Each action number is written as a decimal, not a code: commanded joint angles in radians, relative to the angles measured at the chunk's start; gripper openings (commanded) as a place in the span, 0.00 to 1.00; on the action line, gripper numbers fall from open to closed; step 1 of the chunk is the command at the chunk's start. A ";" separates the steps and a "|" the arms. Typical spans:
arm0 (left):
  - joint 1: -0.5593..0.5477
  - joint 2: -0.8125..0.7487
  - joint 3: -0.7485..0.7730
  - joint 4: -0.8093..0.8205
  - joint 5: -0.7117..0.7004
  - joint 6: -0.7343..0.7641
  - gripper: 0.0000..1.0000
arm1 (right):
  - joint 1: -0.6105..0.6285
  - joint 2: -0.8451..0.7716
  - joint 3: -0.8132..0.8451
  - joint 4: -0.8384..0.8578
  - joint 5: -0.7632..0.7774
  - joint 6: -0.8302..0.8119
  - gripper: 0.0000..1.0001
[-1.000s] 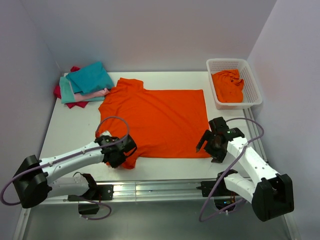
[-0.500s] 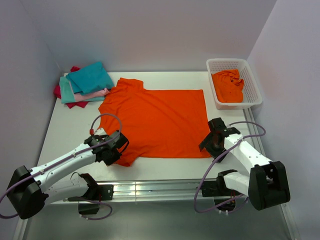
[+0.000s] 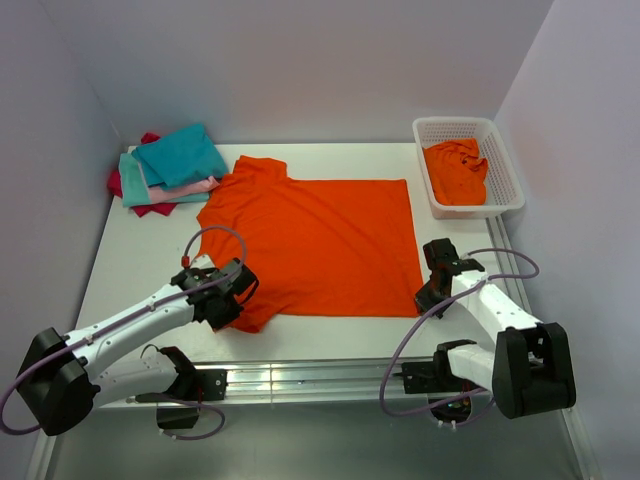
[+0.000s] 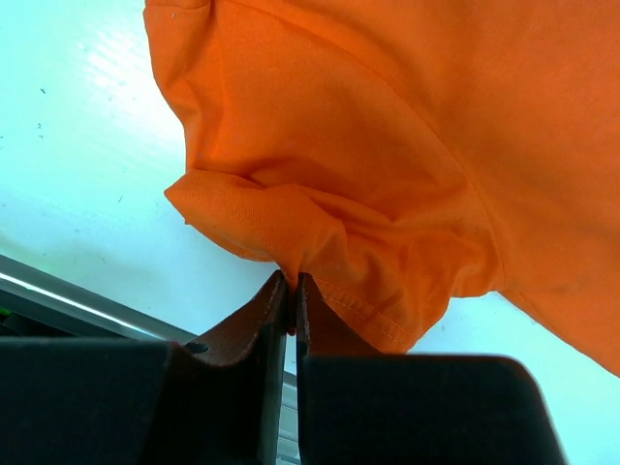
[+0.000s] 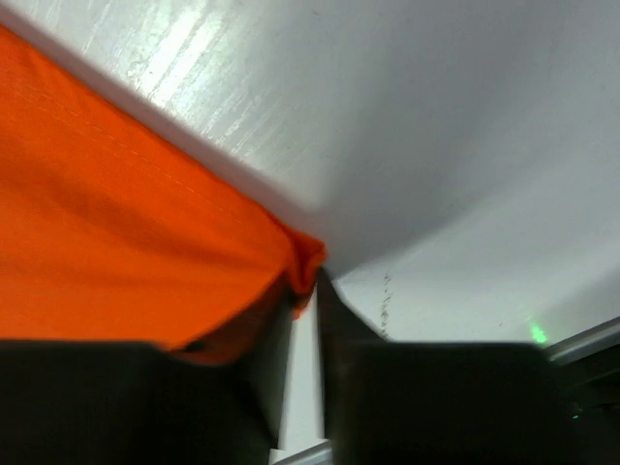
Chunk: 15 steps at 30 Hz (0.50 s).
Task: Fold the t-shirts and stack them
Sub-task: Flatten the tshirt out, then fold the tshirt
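Observation:
A bright orange t-shirt (image 3: 320,240) lies spread flat on the white table (image 3: 140,255), collar to the left. My left gripper (image 3: 232,298) is at its near-left sleeve. In the left wrist view the gripper (image 4: 291,283) is shut on the bunched sleeve hem of the t-shirt (image 4: 387,145). My right gripper (image 3: 427,298) is at the near-right hem corner. In the right wrist view the gripper (image 5: 308,281) pinches that corner of the t-shirt (image 5: 116,242) between nearly closed fingers. Folded teal (image 3: 180,155), pale pink (image 3: 195,186) and crimson (image 3: 135,198) t-shirts are stacked at the back left.
A white lattice basket (image 3: 507,175) stands at the back right with a crumpled orange t-shirt (image 3: 455,172) in it. Walls close in the table on the left, back and right. A metal rail (image 3: 310,378) runs along the near edge.
My right gripper has dropped onto the near-right hem corner and closed on it. The left gripper has kept its hold on the sleeve and shifted slightly left.

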 commanded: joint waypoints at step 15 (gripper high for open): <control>0.016 0.019 0.236 -0.199 -0.005 0.039 0.04 | -0.015 -0.054 0.102 -0.116 0.019 0.000 0.00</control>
